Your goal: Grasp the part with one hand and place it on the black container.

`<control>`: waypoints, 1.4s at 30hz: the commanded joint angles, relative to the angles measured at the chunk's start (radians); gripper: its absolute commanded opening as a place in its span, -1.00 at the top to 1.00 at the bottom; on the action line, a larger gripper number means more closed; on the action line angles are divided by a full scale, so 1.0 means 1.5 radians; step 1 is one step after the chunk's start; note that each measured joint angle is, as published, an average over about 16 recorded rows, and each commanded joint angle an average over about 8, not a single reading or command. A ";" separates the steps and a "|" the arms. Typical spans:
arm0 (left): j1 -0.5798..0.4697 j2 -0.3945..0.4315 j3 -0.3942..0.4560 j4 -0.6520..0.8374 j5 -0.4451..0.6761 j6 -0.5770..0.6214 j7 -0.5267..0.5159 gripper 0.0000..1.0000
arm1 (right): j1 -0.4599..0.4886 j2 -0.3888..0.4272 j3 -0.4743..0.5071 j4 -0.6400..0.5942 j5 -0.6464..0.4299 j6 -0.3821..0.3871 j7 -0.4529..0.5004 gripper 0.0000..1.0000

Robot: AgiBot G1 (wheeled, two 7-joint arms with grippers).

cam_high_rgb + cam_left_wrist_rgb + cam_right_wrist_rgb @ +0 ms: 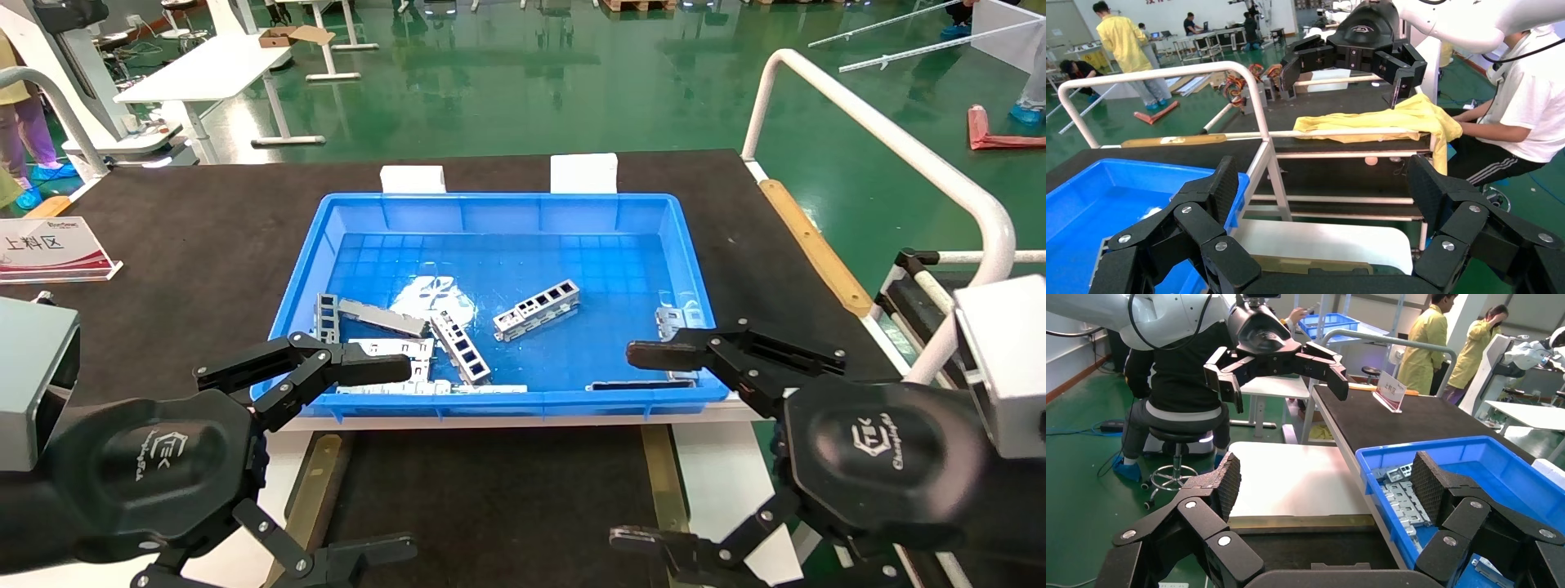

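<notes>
Two windowed silver-grey parts lie in the blue bin: one near the middle, another left of it by the front wall. Parts also show in the right wrist view. The black container lies in front of the bin, between brass strips. My left gripper is open and empty above the container's left side. My right gripper is open and empty above its right side. Both upper fingertips reach over the bin's front rim.
A plain grey strip and flat slotted plates lie at the bin's front left. A white tube rail runs along the table's right edge. A sign stand sits far left. Two white blocks stand behind the bin.
</notes>
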 commanded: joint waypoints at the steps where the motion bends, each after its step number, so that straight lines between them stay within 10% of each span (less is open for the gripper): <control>1: 0.000 0.000 0.000 0.000 0.000 0.000 0.000 -1.00 | 0.000 0.000 0.000 0.000 0.000 0.000 0.000 -1.00; 42: 0.000 0.000 0.000 0.000 0.000 0.000 0.000 -1.00 | 0.000 0.000 0.000 0.000 0.000 0.000 0.000 -1.00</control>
